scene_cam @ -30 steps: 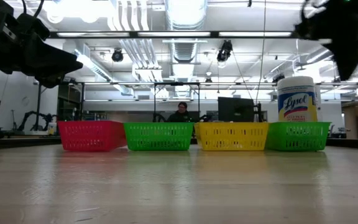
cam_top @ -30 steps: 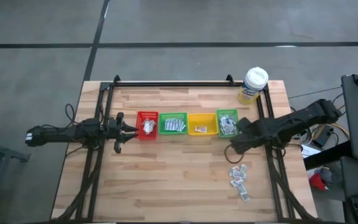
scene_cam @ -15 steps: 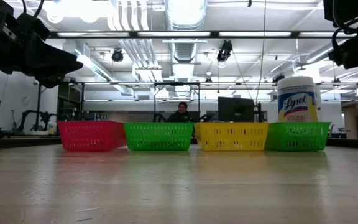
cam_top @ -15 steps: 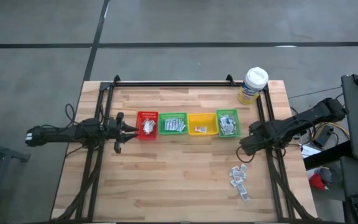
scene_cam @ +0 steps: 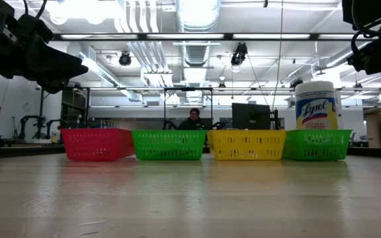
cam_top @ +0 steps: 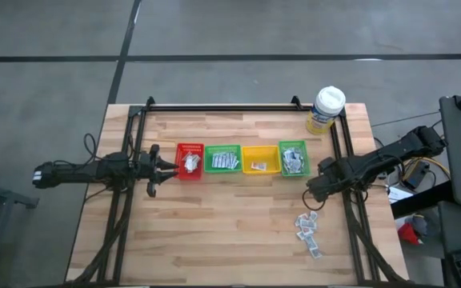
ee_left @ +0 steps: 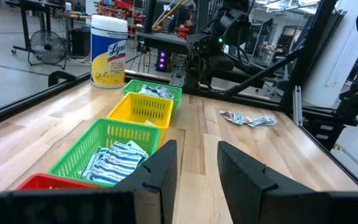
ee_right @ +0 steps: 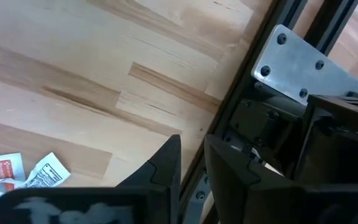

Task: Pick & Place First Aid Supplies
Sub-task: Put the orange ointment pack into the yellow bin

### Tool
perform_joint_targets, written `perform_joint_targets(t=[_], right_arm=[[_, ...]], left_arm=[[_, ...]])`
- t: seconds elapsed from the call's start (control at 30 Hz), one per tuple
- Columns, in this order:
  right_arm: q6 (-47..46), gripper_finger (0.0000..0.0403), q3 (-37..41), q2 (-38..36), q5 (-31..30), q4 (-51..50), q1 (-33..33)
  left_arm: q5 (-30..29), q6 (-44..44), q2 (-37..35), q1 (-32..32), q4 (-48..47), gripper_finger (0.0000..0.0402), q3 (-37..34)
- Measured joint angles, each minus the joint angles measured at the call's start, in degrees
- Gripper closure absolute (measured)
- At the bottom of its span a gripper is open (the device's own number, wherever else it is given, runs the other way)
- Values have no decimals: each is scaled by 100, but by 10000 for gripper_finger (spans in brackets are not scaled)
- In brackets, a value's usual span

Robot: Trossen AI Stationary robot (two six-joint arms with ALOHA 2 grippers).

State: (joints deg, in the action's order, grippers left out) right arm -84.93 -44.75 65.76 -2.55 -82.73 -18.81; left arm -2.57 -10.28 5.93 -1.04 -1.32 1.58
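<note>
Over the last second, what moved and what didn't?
The right claw pulled back from beside the rightmost green bin toward the table's right side, and now hangs short of the loose sachets; nothing shows between its fingers. The left claw stayed parked beside the red bin. Bins, wipes tub and sachets are unchanged.

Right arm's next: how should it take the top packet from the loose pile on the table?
Come straight down on the top packet with the right hand and pinch across its edges. It lies flat on the table at the pile's rim, nearest that hand.
</note>
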Motion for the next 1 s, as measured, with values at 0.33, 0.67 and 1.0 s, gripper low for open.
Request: perform_joint_targets(t=[0.33, 0.67, 1.0], right_arm=[[270, 315, 0, 2, 0, 286, -193], [261, 326, 26, 2, 521, 1332, -540], [462, 339, 279, 2, 560, 1959, -1122]], left_arm=[[0, 0, 0, 0, -1, 289, 0], [0, 2, 0, 0, -2, 289, 0], [-1, 108, 0, 0, -2, 289, 0]])
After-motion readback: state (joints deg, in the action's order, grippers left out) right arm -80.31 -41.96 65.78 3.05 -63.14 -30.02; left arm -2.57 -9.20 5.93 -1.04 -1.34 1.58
